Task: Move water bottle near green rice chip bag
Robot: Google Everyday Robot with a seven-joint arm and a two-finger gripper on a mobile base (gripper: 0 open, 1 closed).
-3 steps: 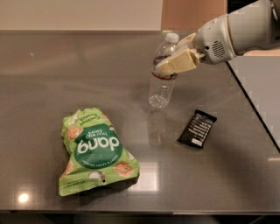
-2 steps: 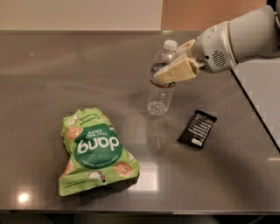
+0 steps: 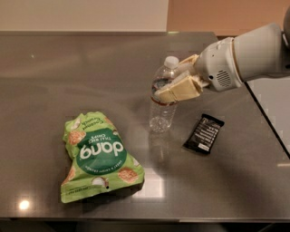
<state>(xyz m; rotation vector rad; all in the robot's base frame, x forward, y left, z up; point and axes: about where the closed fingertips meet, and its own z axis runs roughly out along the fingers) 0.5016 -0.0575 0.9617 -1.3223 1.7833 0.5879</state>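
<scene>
- The gripper (image 3: 171,79) has its jaws closed around the upright water bottle (image 3: 160,118).
- The green chip bag (image 3: 97,155) lies at the bottle's 8 o'clock, apart from it.
- A black bar (image 3: 204,132) lies at its 4 o'clock.

I seem to be in a plain indoor workspace, though I cannot tell whether it is an office or a lab. My pincer (image 3: 170,80) grips the water bottle (image 3: 162,113) over a smooth grey table (image 3: 90,68) that mirrors the ceiling lights. Beyond the pincer are a pale wall (image 3: 81,13) and a tan panel (image 3: 226,13). Packaged snacks lie nearer than it: the green rice chip bag (image 3: 99,156) to its left and a black wrapped bar (image 3: 204,133) to its right.
</scene>
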